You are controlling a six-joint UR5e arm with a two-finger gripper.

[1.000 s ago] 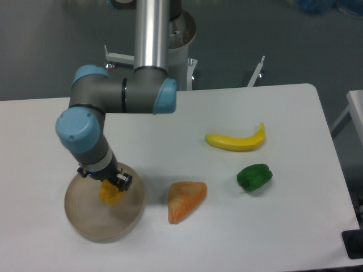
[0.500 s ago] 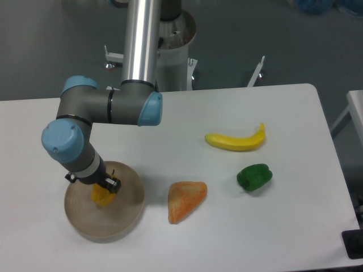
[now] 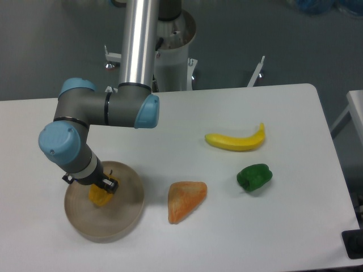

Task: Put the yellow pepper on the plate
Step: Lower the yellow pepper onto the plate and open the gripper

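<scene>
Lowered and carried toward the plate's left half over the past second, the yellow pepper [image 3: 98,195] now sits low over the middle of the plate [image 3: 122,218], directly under the wrist; whether it touches the dish cannot be told. Its gripper [image 3: 102,188], mostly hidden beneath the grey and blue arm [image 3: 93,110], appears closed on the top of the pepper, though the fingers themselves are too small and too covered to read clearly. Everything else on the white table [image 3: 187,238] lies where it did a second ago. Just right of the plate rests an orange-peach wedge [image 3: 186,200], apart from the rim. Farther right of the plate lies a green pepper [image 3: 254,177], and beyond it, toward the table's far edge, a yellow banana [image 3: 236,140].
</scene>
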